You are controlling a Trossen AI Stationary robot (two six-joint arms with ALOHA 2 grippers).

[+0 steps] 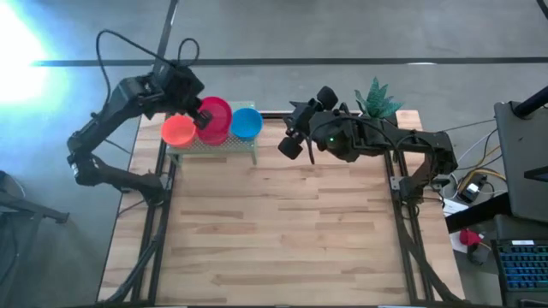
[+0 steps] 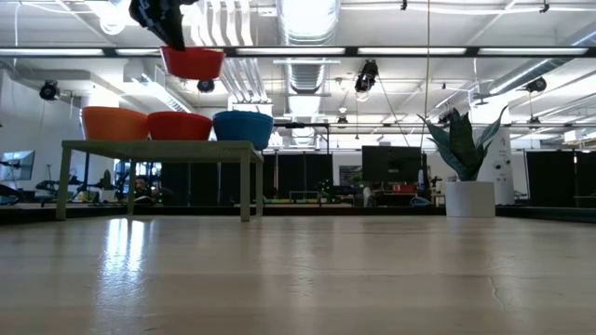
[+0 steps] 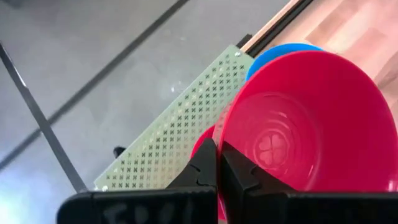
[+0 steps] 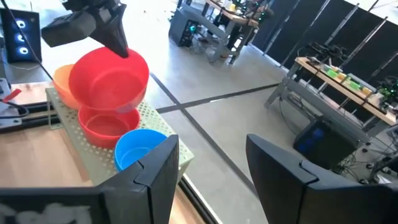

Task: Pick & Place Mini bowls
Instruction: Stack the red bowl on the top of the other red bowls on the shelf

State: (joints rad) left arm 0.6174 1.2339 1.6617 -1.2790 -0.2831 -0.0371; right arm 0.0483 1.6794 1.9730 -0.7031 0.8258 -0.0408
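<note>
My left gripper point(image 1: 202, 115) is shut on a red mini bowl point(image 2: 193, 62) and holds it in the air over a small green perforated stand point(image 1: 214, 145) at the table's far edge. An orange bowl point(image 2: 115, 123), another red bowl point(image 2: 180, 126) and a blue bowl point(image 2: 244, 128) rest on their bases in a row on the stand. The held bowl hangs above the standing red one point(image 4: 106, 124). My right gripper point(image 4: 208, 168) is open and empty, hovering to the right of the stand point(image 1: 295, 137). My left gripper pinches the red bowl's rim point(image 3: 219, 146) on the bowl's left side, one finger inside the bowl and one outside. The fingers point(image 4: 115, 37) come slanting down from above. The bowl is lifted clear of the stand, mouth up.
A white pot with a green plant point(image 2: 468, 197) stands at the table's far right corner, behind my right arm. The bare wooden tabletop point(image 1: 282, 231) stretches toward the near edge. The stand's legs point(image 2: 246, 186) lift the bowls above the table.
</note>
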